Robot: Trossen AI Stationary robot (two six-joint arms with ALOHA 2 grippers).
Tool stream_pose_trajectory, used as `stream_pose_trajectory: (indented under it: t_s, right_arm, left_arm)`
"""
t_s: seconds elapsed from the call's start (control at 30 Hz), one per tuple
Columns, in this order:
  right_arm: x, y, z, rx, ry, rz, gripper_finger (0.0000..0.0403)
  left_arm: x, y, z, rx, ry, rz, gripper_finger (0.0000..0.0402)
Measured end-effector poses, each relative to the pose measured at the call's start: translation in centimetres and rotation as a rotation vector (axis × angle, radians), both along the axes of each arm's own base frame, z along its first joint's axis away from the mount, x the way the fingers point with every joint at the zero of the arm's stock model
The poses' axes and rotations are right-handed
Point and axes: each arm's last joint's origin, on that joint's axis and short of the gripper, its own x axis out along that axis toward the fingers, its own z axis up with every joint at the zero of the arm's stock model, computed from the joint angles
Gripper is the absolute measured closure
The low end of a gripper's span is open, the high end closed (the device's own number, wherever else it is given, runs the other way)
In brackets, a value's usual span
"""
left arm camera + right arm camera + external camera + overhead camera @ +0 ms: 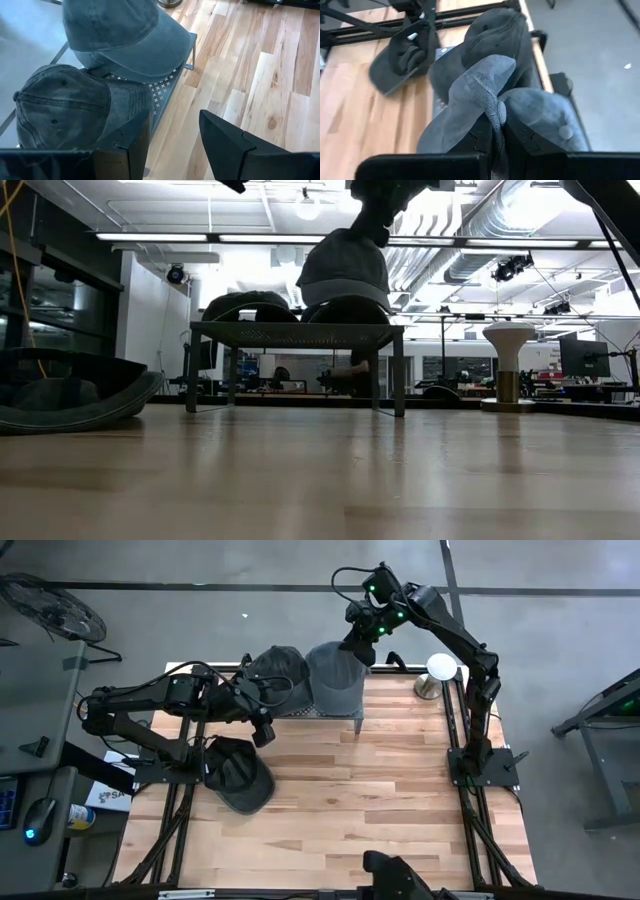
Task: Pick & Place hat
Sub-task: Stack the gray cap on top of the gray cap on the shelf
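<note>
The hat (335, 680) pinched in the right gripper (362, 648) is a faded blue-grey, while the cap (277, 668) on the far left of the rack is a washed charcoal with paler stitched seams. The rack (165, 89) is dark metal with a pattern of small pale crosses across its top. A black hat (238, 772) lies on the light, striped wood table (380, 800), and the stand (438, 677) at the far right has a white top on a metallic base.

hidden or cropped items
right gripper (385, 190): cropped by low view's top edge; black cap (60, 392): cropped at left edge.
</note>
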Motion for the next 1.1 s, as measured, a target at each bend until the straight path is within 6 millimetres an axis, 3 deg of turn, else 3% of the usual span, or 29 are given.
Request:
stream_pose_trajectory:
  t_s: [0.3, 0.77, 1.1]
  right_arm:
    - [0.3, -0.4, -0.3, -0.047, 0.007, -0.024, 0.0379]
    - [2.8, -0.2, -5.7, -0.012, 0.101, -0.001, 0.0337]
    - [3.1, 0.0, -4.9, -0.056, 0.07, -0.008, 0.0336]
  left_arm:
    - [0.0, 0.0, 0.0, -0.005, -0.003, 0.004, 0.0234]
    - [0.0, 0.0, 0.0, -0.005, -0.003, 0.004, 0.0234]
    - [0.0, 0.0, 0.0, -0.005, -0.002, 0.004, 0.0234]
